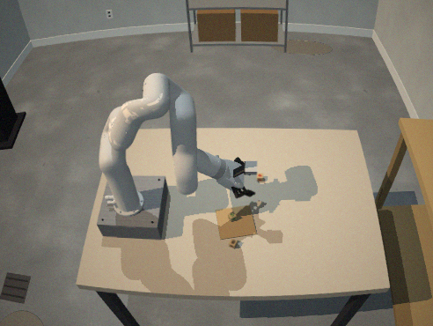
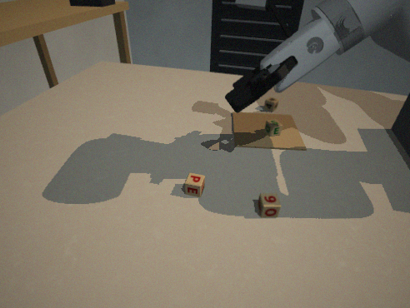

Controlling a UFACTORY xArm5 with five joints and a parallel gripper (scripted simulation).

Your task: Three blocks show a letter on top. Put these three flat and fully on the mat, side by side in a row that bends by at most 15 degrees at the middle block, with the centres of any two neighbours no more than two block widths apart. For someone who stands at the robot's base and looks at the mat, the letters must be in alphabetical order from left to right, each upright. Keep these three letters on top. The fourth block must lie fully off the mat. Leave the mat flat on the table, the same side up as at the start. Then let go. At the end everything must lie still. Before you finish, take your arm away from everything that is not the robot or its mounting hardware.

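A brown mat point(image 1: 236, 221) point(image 2: 264, 132) lies in the middle of the table. A block with green letters point(image 1: 231, 215) point(image 2: 272, 127) stands on it. An E shows on its side; I cannot read its top. A small block point(image 1: 234, 243) point(image 2: 271, 103) lies off the mat by its edge, its letter too small to read. A red-lettered block with P on top point(image 1: 261, 177) point(image 2: 194, 184) lies off the mat. Another red block showing 9 and 0 point(image 2: 268, 205) also lies off the mat; it is hidden under the arm in the top view. My gripper point(image 1: 244, 178) point(image 2: 238, 100) is open and empty, above the table between the red blocks and the mat.
The robot base point(image 1: 132, 213) stands at one end of the table. A wooden side table point(image 1: 418, 150) stands beyond the other end. The arm casts large shadows across the table around the blocks.
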